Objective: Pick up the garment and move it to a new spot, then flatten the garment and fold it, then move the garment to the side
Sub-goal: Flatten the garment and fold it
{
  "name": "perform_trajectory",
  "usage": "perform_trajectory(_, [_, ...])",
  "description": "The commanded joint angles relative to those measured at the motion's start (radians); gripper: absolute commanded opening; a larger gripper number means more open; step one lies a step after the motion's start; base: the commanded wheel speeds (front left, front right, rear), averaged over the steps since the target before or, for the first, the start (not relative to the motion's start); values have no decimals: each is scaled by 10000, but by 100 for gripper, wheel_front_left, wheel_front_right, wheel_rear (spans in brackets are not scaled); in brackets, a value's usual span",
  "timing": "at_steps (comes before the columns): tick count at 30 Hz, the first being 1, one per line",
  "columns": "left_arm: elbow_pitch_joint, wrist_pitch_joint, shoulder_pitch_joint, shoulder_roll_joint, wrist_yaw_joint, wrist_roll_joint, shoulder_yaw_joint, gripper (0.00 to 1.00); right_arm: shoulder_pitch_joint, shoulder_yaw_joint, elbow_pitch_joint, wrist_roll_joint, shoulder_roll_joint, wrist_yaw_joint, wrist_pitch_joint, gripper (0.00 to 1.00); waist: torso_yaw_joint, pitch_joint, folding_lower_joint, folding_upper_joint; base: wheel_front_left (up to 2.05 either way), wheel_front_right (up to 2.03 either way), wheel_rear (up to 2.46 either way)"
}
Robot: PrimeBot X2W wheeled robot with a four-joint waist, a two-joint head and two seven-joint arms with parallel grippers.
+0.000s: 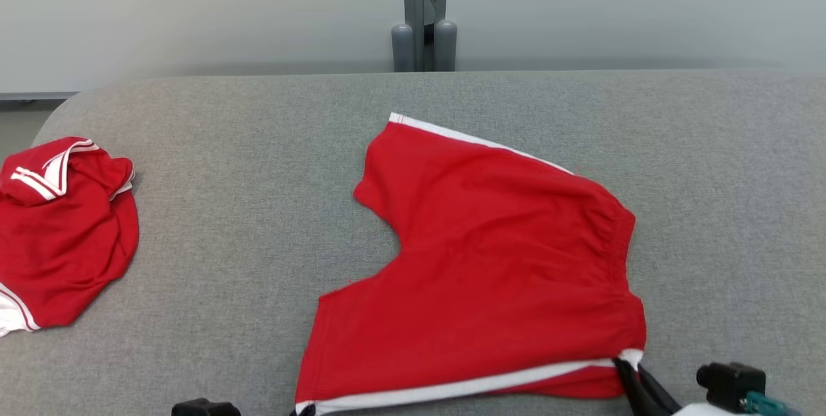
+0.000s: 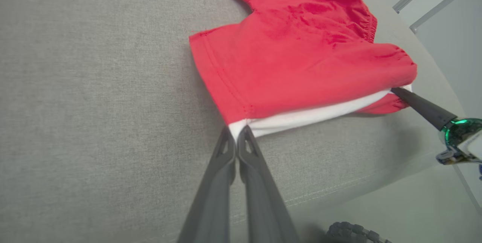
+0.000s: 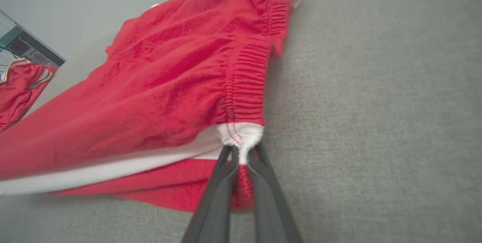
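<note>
Grey fabric surface [image 1: 226,145] with a rounded far-left corner, pale wall [image 1: 193,9] behind. Spread across the middle and right of it, red shorts [image 1: 497,255] with a white side stripe and a gathered elastic waistband; leg openings toward the left, waistband toward the right. Far part of the shorts lying on the surface; near edge raised a little and drawn taut between two pinch points, a shadow beneath it. At the near-left hem corner, left gripper [image 2: 236,132], fingers pressed fully together on the end of the white stripe. At the near-right waistband corner, right gripper [image 3: 243,150], fingers all but closed, clamping a bunched white tab of the fabric, with a fold of red cloth sagging below the stripe. Well apart, at the left edge of the surface, second red garment [image 1: 61,235] with white trim, crumpled in a heap. Beyond the far edge, grey metal post [image 1: 424,13] upright against the wall. Low in the left wrist view, part of a dark ridged wheel [image 2: 354,233] on pale floor [image 2: 414,205].
</note>
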Motion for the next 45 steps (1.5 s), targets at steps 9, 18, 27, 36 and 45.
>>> perform_trajectory(9, [-638, 312, 638, 510, 178, -322, 214, 0, 1815, -1070, -1939, -566, 637, -7, 1376, 0, -285, 7, -1, 0, 0, 0, 0])
perform_trajectory(18, [-151, -34, -586, 852, -361, -503, 1019, 0, 1515, -1080, -2996, 16, 984, -7, 2161, 0, -1022, 337, -1, 0, 0, 0, 0])
perform_trajectory(27, [1037, 735, -4157, 685, -1141, 104, 689, 0, -282, -862, -2735, 693, 1037, -5, 1360, 0, -1610, 1194, -1, 0, 0, 0, 0])
perform_trajectory(36, [3222, 987, -7287, -85, -1834, 291, 451, 0, -2289, -192, -1457, 1345, 1039, -5, 178, 0, -2045, 2288, -1, 0, 0, 0, 0])
perform_trajectory(45, [6047, 1076, -10103, -546, -2502, 480, 390, 0, -4390, 981, 76, 2051, 1040, -5, -1013, 0, -2655, 3279, -1, 0, 0, 0, 0])
